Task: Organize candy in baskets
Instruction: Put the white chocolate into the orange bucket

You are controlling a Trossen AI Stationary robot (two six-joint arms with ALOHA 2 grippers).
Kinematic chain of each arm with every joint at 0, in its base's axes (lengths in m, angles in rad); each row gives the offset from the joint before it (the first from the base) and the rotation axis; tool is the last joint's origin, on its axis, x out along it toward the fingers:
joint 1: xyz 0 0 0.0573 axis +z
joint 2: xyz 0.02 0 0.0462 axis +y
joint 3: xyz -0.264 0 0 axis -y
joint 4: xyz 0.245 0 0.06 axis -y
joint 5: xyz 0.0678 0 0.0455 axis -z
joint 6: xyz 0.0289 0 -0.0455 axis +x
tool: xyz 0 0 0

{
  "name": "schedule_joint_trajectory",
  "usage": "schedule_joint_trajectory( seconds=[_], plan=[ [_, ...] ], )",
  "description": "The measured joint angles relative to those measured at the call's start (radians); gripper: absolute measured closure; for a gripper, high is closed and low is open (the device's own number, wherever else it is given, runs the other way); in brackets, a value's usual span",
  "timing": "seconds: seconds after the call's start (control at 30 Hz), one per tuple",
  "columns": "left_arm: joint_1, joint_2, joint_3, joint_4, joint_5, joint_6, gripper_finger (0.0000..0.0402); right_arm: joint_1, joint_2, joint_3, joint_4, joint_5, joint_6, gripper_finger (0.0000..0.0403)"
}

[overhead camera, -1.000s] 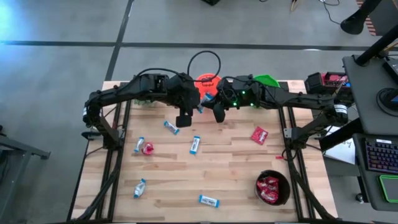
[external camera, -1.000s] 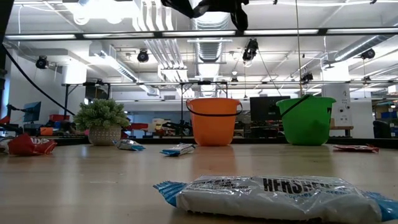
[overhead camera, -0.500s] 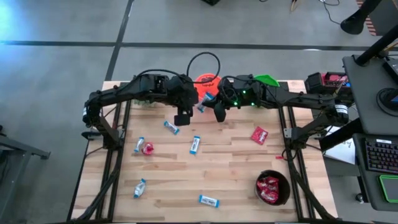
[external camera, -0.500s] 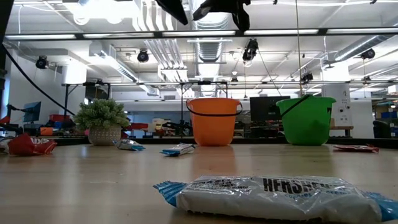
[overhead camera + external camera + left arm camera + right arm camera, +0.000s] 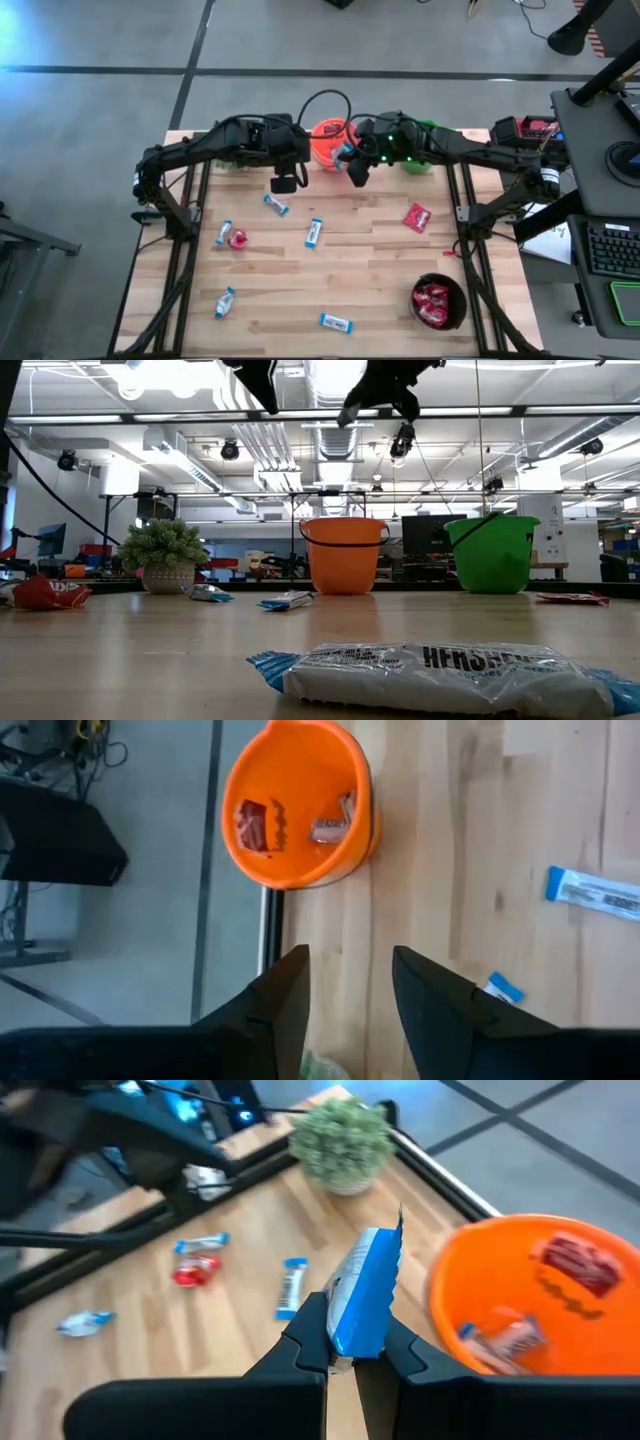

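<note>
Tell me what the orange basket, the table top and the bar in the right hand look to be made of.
Orange basket: likely moulded plastic, smooth, uniform colour, thin rim.
Table top: wood, jointed light planks with visible grain, butcher-block style, probably sealed.
Blue-and-white bar pinched in the right hand: thin plastic film wrapper, glossy with a crimped, serrated end.

We see a light butcher-block wooden table (image 5: pixel 370 290) standing on a smooth grey concrete floor (image 5: pixel 90 150). Beside the table sits a dark desk (image 5: pixel 600 160) with a keyboard (image 5: pixel 607 248). Beyond the table, white ceiling ducts (image 5: pixel 250 420) and bright lamps (image 5: pixel 160 375) hang overhead.
</note>
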Motion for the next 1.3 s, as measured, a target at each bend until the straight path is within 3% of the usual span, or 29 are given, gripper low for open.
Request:
schedule_joint_trajectory(
  seconds=[0.47,0.77,1.3],
  plan=[
    [0.001,0.001,0.0,-0.029,-0.006,-0.093,0.0274,-0.172,0.0,0.0,-0.07,0.0,-0.129,0.039],
    [0.013,0.002,0.0,-0.061,-0.283,-0.125,0.0274,-0.267,0.006,0.0,-0.042,-0.004,-0.228,0.039],
    [0.118,0.003,0.0,-0.141,-0.315,-0.148,0.0274,-0.332,0.063,0.0,-0.001,-0.024,-0.298,0.039]
  ],
)
